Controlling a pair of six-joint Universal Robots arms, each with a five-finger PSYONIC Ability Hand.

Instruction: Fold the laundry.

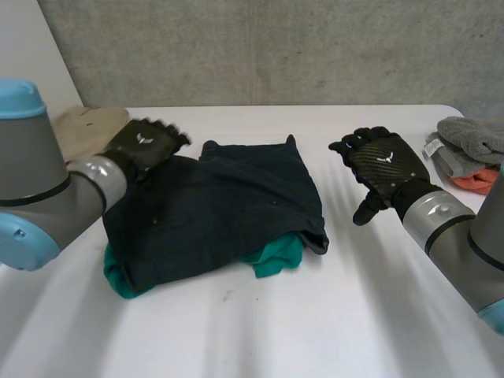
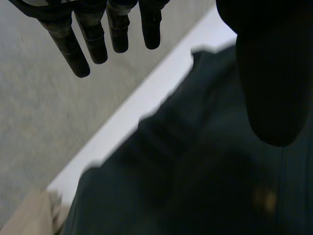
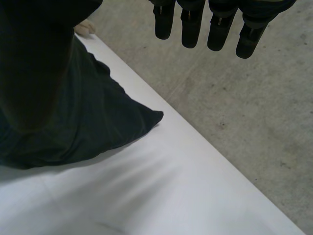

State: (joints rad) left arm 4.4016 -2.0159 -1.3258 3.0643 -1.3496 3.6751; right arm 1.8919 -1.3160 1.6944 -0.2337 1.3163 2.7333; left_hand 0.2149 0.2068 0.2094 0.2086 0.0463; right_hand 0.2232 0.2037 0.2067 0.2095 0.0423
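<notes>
Starting nearest the arms: white table [image 1: 260, 339], bare from the arms up to the laundry.

Teal garment [image 1: 277, 257] comes next. It pokes out from under the near edge of the dark garment [image 1: 220, 201] in two spots, one on each hand's side. The dark garment lies folded mid-table between the two hands and covers most of the teal one.

Left hand [image 1: 146, 144]: over the dark garment's far corner on its own side. Fingers [image 2: 93, 41] straight and apart from the thumb, nothing held. The cloth lies under the palm; the hand is not touching it.

Right hand [image 1: 382, 164]: over bare table, near the dark garment's edge but apart from it. Fingers [image 3: 190, 27] hang relaxed with nothing in them. The garment's far corner lies on the thumb side.

Open room: a bare strip of table between the right hand and the dark garment, and more bare table beyond its fingertips up to the far edge.

Grey cloths [image 1: 471, 142] and an orange cloth [image 1: 476, 183] sit on the right hand's outer side, by the table edge. A beige cloth [image 1: 83, 126] lies just beyond the left hand, close beside the dark garment's corner.

The table's far edge runs past both sets of fingertips. Behind it stands a grey concrete wall [image 1: 276, 47].
</notes>
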